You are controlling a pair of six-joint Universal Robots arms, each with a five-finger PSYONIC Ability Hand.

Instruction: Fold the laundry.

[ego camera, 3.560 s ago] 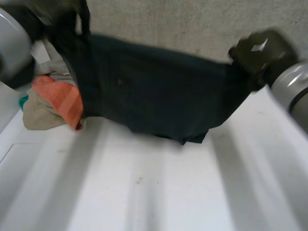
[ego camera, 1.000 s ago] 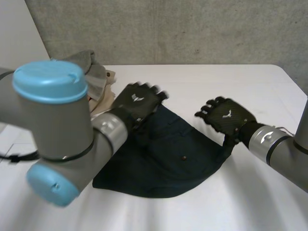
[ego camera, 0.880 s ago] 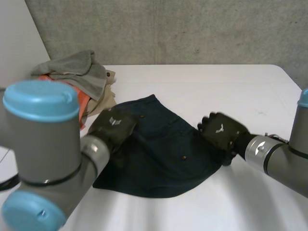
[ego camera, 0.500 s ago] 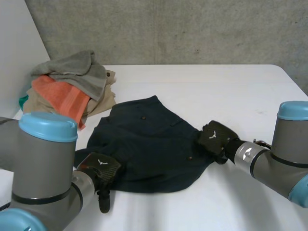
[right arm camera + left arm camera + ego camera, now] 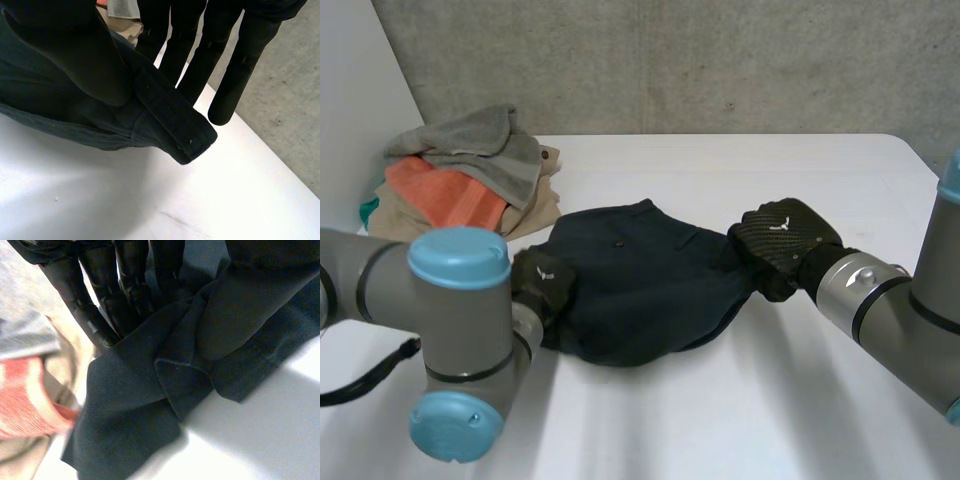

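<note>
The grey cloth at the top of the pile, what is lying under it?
Under the grey cloth lies an orange cloth, and a beige cloth below. How far they reach beneath it is covered.

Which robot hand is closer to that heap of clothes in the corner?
Left. The left robot hand grips the dark garment at its edge nearest the heap of clothes; the right robot hand grips the garment's opposite edge, farther from it.

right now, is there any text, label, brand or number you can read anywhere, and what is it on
No words or numbers can be read.
A small white winged emblem, without letters: on the back of the left hand and of the right hand.
On the dark navy garment and the laundry pile: no label to read.
</note>
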